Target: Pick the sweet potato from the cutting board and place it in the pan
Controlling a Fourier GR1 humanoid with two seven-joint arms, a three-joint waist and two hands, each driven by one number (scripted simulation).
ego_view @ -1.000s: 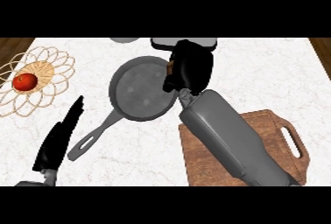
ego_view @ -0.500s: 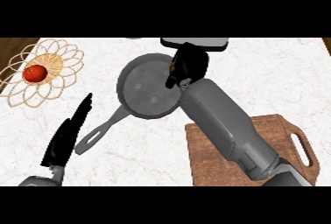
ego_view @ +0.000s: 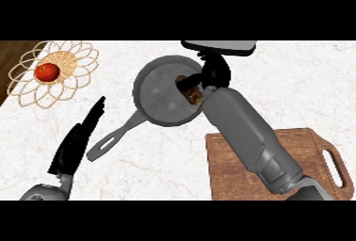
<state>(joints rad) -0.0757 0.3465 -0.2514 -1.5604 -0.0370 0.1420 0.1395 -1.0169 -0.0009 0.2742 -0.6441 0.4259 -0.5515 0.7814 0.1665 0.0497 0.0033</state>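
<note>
The brown sweet potato (ego_view: 190, 91) shows over the right part of the grey pan (ego_view: 161, 94), just inside its rim. My right hand (ego_view: 213, 73) reaches over the pan's far right edge, its fingers opened off the sweet potato, only the thumb still over it; whether the potato rests on the pan's floor I cannot tell. The right forearm crosses the wooden cutting board (ego_view: 316, 150) at the lower right, which bears nothing that I can see. My left hand (ego_view: 78, 139) stands at the lower left with straight fingers, left of the pan's handle (ego_view: 111, 141), holding nothing.
A wire flower-shaped basket (ego_view: 28, 89) with a red fruit (ego_view: 47, 71) sits at the far left by the counter's edge. A grey object (ego_view: 221, 45) lies at the back edge, right behind my right hand.
My right hand has stayed over the pan's right edge while turning, and the sweet potato, hidden under it before, now shows. The left hand keeps its pose.
</note>
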